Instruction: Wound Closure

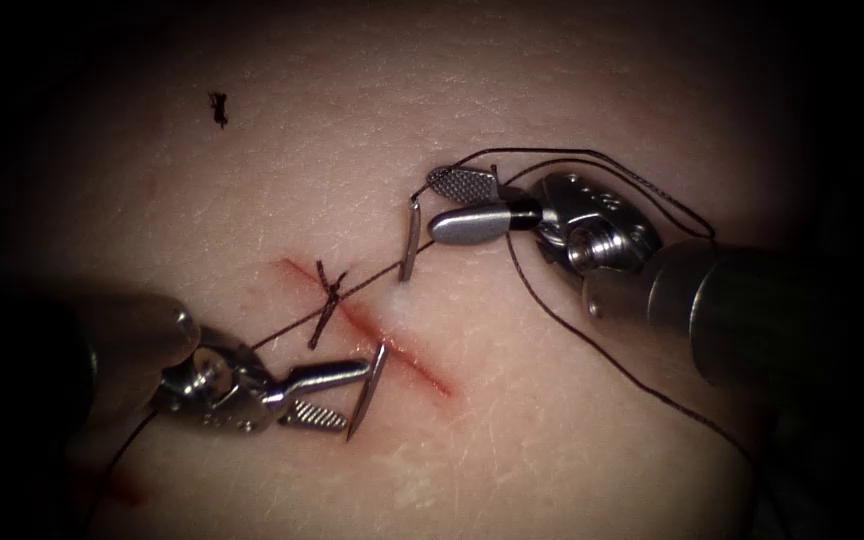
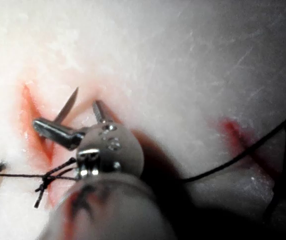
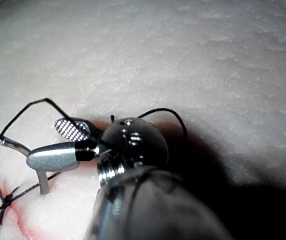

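Needle sits buried in the tissue, both ends out across the cut. One knot is tied; the rest gapes. Left hand and right hand are spread, holding nothing.

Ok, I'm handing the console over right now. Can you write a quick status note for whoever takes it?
Left tool: jaws open, holding nothing, at the needle's pointed end.
Right tool: jaws open, holding nothing, beside the needle's tail end.
Needle: in the tissue under the cut, tail out on the right, point out on the left.
Thread: loops around the right tool.
Done: one knotted stitch on the cut.
Left: needle not yet drawn out; the cut's lower stretch is unstitched.
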Tool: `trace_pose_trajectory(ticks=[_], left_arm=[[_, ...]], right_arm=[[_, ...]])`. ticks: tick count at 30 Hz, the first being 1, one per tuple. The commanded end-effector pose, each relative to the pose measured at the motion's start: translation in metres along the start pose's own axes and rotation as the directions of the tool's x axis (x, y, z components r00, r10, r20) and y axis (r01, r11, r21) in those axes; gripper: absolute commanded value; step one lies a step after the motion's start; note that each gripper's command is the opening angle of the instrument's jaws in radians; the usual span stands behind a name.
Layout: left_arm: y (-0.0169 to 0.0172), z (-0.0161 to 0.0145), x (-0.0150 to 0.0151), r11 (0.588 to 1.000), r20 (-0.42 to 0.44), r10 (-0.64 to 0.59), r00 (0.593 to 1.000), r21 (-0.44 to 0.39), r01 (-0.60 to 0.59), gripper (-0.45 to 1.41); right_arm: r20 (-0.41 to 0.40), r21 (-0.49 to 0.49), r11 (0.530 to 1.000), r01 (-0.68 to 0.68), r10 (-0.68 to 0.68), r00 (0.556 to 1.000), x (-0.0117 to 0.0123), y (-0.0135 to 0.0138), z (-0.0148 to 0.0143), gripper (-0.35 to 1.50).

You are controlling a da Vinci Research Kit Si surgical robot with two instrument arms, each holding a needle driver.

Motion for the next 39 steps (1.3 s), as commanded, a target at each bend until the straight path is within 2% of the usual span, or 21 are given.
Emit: trace_pose_trajectory(ticks=[1, 8, 13, 14, 15, 16, 17, 21, 26, 29, 33, 36, 39], left_arm=[[0.0007, 0.0009, 0.0001, 1.000, -0.002, -0.002, 1.000, 0.000, 0.002, 0.78], [0.0003, 0.0025, 0.0001, 0.999, 0.010, 0.036, 0.999, -0.015, -0.036, 0.69], [0.0005, 0.0030, 0.0000, 0.998, 0.001, 0.059, 0.998, -0.031, -0.059, 0.61], [0.0006, 0.0029, -0.0002, 0.998, -0.003, 0.060, 0.998, -0.036, -0.060, 0.46], [0.0007, 0.0029, -0.0003, 0.997, -0.005, 0.061, 0.998, -0.037, -0.061, 0.37], [0.0007, 0.0029, -0.0003, 0.997, -0.005, 0.061, 0.998, -0.037, -0.061, 0.37], [0.0007, 0.0028, -0.0004, 0.997, -0.006, 0.062, 0.998, -0.037, -0.062, 0.26], [0.0008, 0.0023, -0.0004, 0.998, -0.016, 0.052, 0.999, -0.043, -0.052, -0.45], [0.0007, 0.0016, 0.0010, 0.993, -0.020, -0.112, 0.994, -0.046, 0.111, -0.45], [0.0003, 0.0013, 0.0025, 0.980, -0.047, -0.193, 0.980, -0.063, 0.190, -0.45], [-0.0002, 0.0006, 0.0041, 0.944, -0.137, -0.319, 0.938, -0.132, 0.302, -0.45], [-0.0009, -0.0001, 0.0054, 0.903, -0.205, -0.421, 0.884, -0.186, 0.387, -0.45], [-0.0017, -0.0010, 0.0068, 0.853, -0.251, -0.515, 0.820, -0.247, 0.460, -0.45]], right_arm=[[0.000, 0.003, 1.000, -0.001, 0.001, 1.000, -0.0010, 0.0003, 0.0008, 1.08], [-0.001, 0.006, 1.000, 0.013, -0.013, 1.000, -0.0023, 0.0003, 0.0010, 1.03], [-0.001, -0.002, 1.000, 0.013, -0.013, 1.000, -0.0024, 0.0004, 0.0008, 1.01], [-0.001, -0.004, 1.000, 0.013, -0.013, 1.000, -0.0024, 0.0004, 0.0007, 1.01], [-0.002, -0.009, 1.000, 0.012, -0.012, 1.000, -0.0024, 0.0003, 0.0006, 1.01], [-0.002, -0.009, 1.000, 0.012, -0.012, 1.000, -0.0024, 0.0003, 0.0006, 1.01], [-0.001, -0.011, 1.000, 0.012, -0.012, 1.000, -0.0024, 0.0003, 0.0005, 1.01], [-0.001, -0.022, 1.000, 0.011, -0.011, 1.000, -0.0023, 0.0001, -0.0002, 0.99], [-0.001, -0.053, 0.999, 0.008, -0.008, 1.000, -0.0023, -0.0002, -0.0015, 1.01], [0.009, -0.068, 0.996, 0.066, -0.065, 0.998, -0.0023, -0.0009, -0.0022, 1.01], [0.057, -0.074, 0.991, 0.115, -0.111, 0.992, -0.0026, -0.0021, -0.0023, 1.01], [0.065, -0.072, 0.986, 0.151, -0.146, 0.987, -0.0028, -0.0030, -0.0021, 1.01], [0.109, -0.069, 0.979, 0.193, -0.185, 0.977, -0.0029, -0.0038, -0.0019, 1.01]])
